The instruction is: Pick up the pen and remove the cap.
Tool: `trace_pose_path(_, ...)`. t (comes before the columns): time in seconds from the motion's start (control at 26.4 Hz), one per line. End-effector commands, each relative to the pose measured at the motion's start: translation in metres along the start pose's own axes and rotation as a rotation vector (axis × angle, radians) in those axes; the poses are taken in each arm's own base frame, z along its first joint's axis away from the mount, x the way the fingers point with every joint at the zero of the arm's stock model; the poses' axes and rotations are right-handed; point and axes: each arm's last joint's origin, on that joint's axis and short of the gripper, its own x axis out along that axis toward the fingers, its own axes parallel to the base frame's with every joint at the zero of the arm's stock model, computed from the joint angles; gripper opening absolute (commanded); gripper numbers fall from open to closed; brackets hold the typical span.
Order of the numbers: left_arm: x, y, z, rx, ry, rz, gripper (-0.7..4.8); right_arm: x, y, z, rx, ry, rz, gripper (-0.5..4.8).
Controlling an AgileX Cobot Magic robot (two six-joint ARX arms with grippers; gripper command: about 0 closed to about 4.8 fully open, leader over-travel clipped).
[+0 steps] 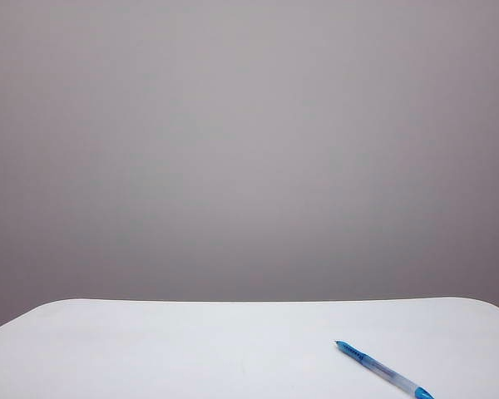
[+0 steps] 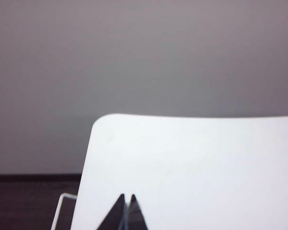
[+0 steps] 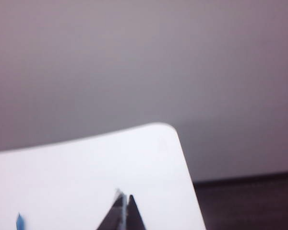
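Nearest, pen (image 1: 383,371) seen lying flat on white worktop (image 1: 191,349), at its near right part, untouched. Left end effector (image 2: 126,198) seen closed, empty, over worktop's left side; right end effector (image 3: 124,197) closed, empty, over right side. Pen's blue end (image 3: 20,222) glimpsed beside it. Behind, plain grey wall (image 1: 249,150).

From my seat the light is soft and even, with no clear source and hardly a shadow. The flat white desk (image 1: 191,349) glares nearly blown out, its surface showing no texture. The plain grey wall (image 1: 249,150) darkens slightly toward the edges of the exterior view. Both wrist views are soft; the right wrist view is blurriest, its closed dark claw (image 3: 124,199) smeared
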Motion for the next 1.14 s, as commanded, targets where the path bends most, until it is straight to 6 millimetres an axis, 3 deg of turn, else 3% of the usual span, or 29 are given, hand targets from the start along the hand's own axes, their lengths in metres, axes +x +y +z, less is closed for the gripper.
trace_pose_path(0.04, -0.0004, 0.0002, -0.0029, 0.002, 0.039, 0.002, -0.01, 0.0002, -0.0013, -0.0092, -0.015, 0.080, -0.013, -0.06)
trace_pose_path(0.49, -0.0003, 0.0001, -0.0040, 0.020, 0.052, -0.002, -0.01, 0.0004, -0.0010, -0.0091, -0.013, 0.078, -0.004, -0.06)
trace_pose_path(0.61, -0.0004, -0.0011, -0.0041, -0.098, 0.055, -0.035, -0.02, 0.0004, -0.0010, -0.0089, -0.013, 0.077, -0.005, -0.06)
trace_pose_path(1.14, -0.0004, -0.0012, -0.0041, -0.095, 0.055, -0.038, -0.02, 0.0004, -0.0010, -0.0089, -0.013, 0.077, -0.004, -0.06)
